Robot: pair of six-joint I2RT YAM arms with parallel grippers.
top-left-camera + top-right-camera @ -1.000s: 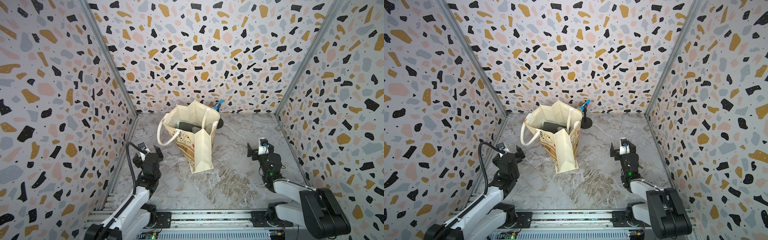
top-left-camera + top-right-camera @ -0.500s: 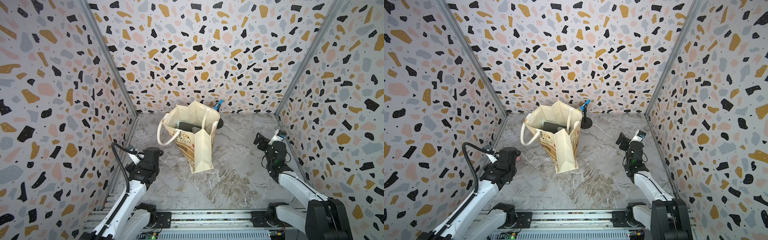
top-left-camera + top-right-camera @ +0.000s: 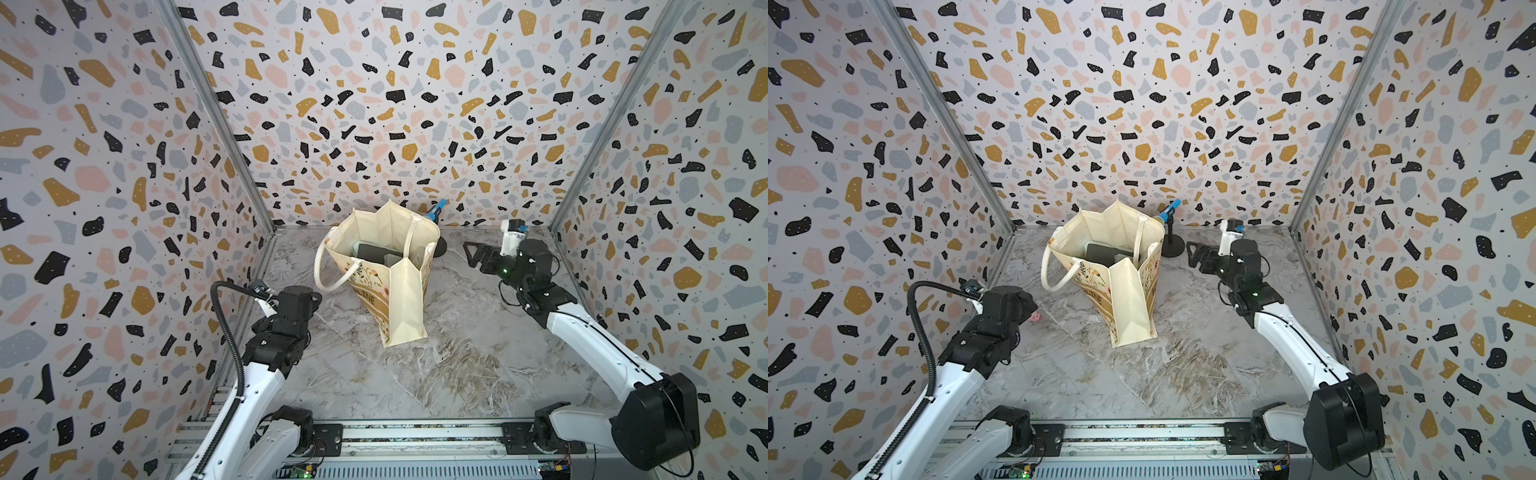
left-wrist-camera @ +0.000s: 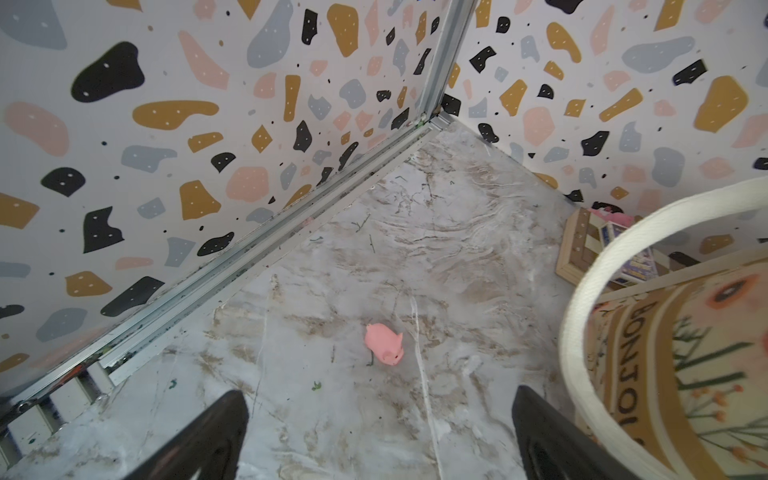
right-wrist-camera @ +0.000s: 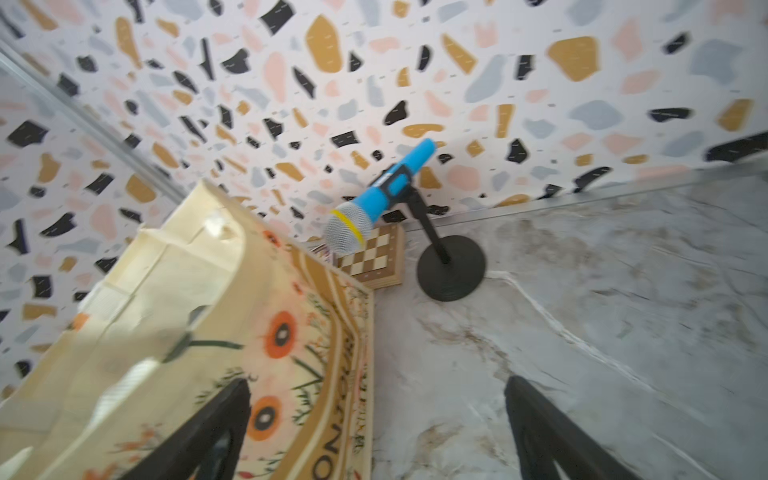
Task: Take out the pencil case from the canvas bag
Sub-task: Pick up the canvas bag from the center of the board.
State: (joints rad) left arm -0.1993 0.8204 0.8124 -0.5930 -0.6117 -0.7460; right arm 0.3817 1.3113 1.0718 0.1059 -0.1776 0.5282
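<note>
A: Left pincer [image 4: 378,392]?

B: We've got it spread wide, nothing between the fingers. It hangs over bare tabletop [image 4: 332,270] by the left wall. A pink pig [image 4: 384,344] lies just ahead of it, untouched.

A: Anything closer?

B: The bag [image 4: 685,353] is right beside it. Its white handle [image 4: 582,299] loops next to one finger, and we can't tell if they touch.

A: Right pincer [image 5: 376,381]?

B: Also wide, also empty. We see it raised off the tabletop, pointing at the bag's floral side and apart from it.

A: Where do we put the bag?

B: In both top views it stands upright with its mouth open, mid-tabletop toward the back wall, between the two arms [image 3: 399,299]. A dark item [image 3: 374,253] lies inside, low down. We can't confirm what it is.

A: Beyond the bag?

B: A blue mic [image 5: 374,199] on a black stand [image 5: 451,270], just behind the bag's right corner. A chessboard [image 5: 370,257] sits by the back wall, between the bag and the stand. In the left wrist view, a wooden box [image 4: 582,249] shows behind the bag.
</note>
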